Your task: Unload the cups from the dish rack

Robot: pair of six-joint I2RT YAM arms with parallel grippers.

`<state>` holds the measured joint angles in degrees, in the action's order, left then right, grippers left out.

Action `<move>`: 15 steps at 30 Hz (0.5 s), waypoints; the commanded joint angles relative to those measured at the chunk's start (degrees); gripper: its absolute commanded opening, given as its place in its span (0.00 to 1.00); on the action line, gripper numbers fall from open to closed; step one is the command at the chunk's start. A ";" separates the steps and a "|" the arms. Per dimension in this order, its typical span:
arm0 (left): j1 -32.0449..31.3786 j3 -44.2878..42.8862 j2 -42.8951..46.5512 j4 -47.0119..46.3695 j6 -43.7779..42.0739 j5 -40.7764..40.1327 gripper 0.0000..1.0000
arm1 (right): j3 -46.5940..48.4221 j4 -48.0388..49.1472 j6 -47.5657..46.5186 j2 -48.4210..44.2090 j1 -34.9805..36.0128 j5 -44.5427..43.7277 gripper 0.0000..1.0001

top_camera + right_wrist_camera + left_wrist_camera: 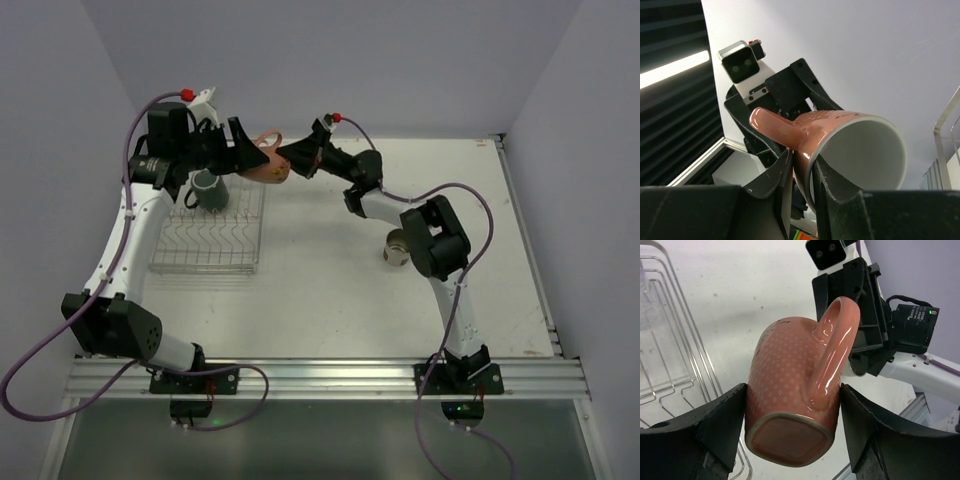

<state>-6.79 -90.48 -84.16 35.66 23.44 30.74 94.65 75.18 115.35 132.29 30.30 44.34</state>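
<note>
1. Top view: bright, even overhead light. Table (330, 300) near white, with only soft, faint shadows under the arms. Only moderately sharp.
2. Left wrist view: glare streaks along the handle of the salmon-pink mug (790, 390), whose pattern is crisp. Left gripper (792, 390) fingers (700, 435) are dark and low in detail.
3. Right wrist view: light strip (672, 67) at the left edge is blown out. Right gripper (802, 160) fingers (840, 200) are near black and blurred. Mug's inside is evenly lit.

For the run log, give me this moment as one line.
pink mug midair, handover; left fingers on body; right fingers on rim; green mug in rack; tan cup on table
</note>
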 commanded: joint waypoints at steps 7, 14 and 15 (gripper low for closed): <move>3.36 5.04 0.66 -17.89 3.62 14.96 0.00 | -6.58 20.45 -0.74 -13.19 1.34 10.06 0.00; 3.53 9.88 -0.30 -27.30 9.42 21.63 0.00 | -11.59 20.36 -1.80 -17.59 1.34 13.14 0.00; 3.53 10.32 -0.65 -28.18 9.95 22.08 0.00 | -11.86 20.27 -1.80 -17.85 1.34 13.49 0.00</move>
<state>-3.70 -81.36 -84.09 19.29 29.39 52.97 83.37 72.82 114.41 120.33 28.91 49.74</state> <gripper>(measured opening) 0.739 0.165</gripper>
